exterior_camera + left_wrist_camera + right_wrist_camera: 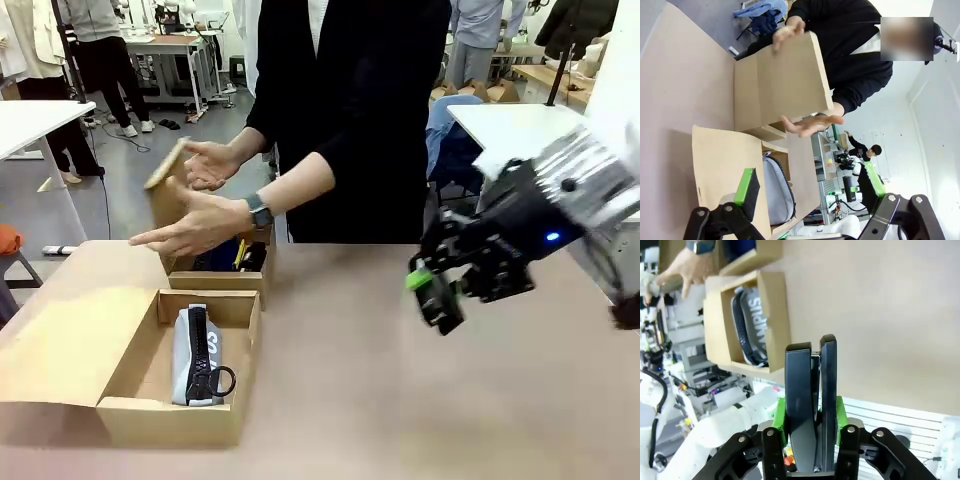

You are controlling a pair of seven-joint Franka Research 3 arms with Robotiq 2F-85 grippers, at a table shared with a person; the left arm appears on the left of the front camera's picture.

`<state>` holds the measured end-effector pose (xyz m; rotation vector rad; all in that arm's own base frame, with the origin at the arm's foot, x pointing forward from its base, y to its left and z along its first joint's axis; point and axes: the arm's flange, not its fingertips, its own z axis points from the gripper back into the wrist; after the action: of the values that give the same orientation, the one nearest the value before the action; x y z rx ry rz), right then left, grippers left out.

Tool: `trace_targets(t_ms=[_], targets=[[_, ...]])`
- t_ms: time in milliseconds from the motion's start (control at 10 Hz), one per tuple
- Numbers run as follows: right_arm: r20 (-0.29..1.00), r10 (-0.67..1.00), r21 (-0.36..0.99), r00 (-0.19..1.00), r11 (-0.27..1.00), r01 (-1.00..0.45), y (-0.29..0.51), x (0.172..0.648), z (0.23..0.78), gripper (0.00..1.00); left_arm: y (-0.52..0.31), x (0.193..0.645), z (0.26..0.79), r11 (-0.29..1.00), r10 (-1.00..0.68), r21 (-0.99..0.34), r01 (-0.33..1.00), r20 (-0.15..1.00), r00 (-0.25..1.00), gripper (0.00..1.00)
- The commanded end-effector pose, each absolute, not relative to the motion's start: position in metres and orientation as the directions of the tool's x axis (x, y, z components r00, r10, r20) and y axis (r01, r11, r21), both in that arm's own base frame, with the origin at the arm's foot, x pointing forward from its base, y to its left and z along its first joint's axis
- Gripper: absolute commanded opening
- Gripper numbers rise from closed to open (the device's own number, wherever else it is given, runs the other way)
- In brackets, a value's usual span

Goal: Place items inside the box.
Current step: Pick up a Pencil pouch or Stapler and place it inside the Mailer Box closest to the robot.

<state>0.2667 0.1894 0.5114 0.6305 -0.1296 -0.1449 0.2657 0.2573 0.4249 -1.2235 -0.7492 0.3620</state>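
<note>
Right wrist view: the right gripper (809, 412) is clamped on a black stapler (802, 375), over the table (400, 400), well to the right of the box (130, 418). The grey pouch (195, 355) lies inside the box. Left wrist view: the left gripper (809, 180) has its fingers apart and holds nothing.

In the lower left of the front view, the long box (170, 420) is plain brown cardboard, matt and slightly fibrous. The pencil pouch (192, 355) in it is light grey cloth with a black zip and printed white lettering. Just above it, the smaller box (215, 280) is the same dull cardboard. The table (400, 420) is smooth, matt tan. At the centre of the right wrist view, the black stapler (800, 390) looks smooth with a faint sheen, between the green, rubbery-looking pads (778, 412) of the right gripper (809, 415).
</note>
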Motion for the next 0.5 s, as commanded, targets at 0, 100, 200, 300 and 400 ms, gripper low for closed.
trace_targets(t_ms=[0, 100, 200, 300, 400], targets=[[0.09, -0.239, 0.608, 0.967, 0.782, 0.137, 0.128, 0.203, 0.445, 0.42, 0.256, 0.266, 0.425, 0.32, 0.627, -0.933, 0.164, 0.338, 0.702, 1.0], [0.076, -0.174, 0.595, 0.982, 0.798, 0.095, 0.189, 0.267, 0.511, 0.42, 0.256, 0.266, 0.425, 0.32, 0.627, -0.933, 0.164, 0.338, 0.702, 1.0], [0.076, -0.174, 0.595, 0.982, 0.798, 0.095, 0.189, 0.267, 0.511, 0.42, 0.256, 0.266, 0.425, 0.32, 0.627, -0.933, 0.164, 0.338, 0.702, 1.0], [0.076, -0.174, 0.595, 0.982, 0.798, 0.095, 0.189, 0.267, 0.511, 0.42, 0.256, 0.266, 0.425, 0.32, 0.627, -0.933, 0.164, 0.338, 0.702, 1.0], [0.076, -0.174, 0.595, 0.982, 0.798, 0.095, 0.189, 0.267, 0.511, 0.42, 0.256, 0.266, 0.425, 0.32, 0.627, -0.933, 0.164, 0.338, 0.702, 1.0]])
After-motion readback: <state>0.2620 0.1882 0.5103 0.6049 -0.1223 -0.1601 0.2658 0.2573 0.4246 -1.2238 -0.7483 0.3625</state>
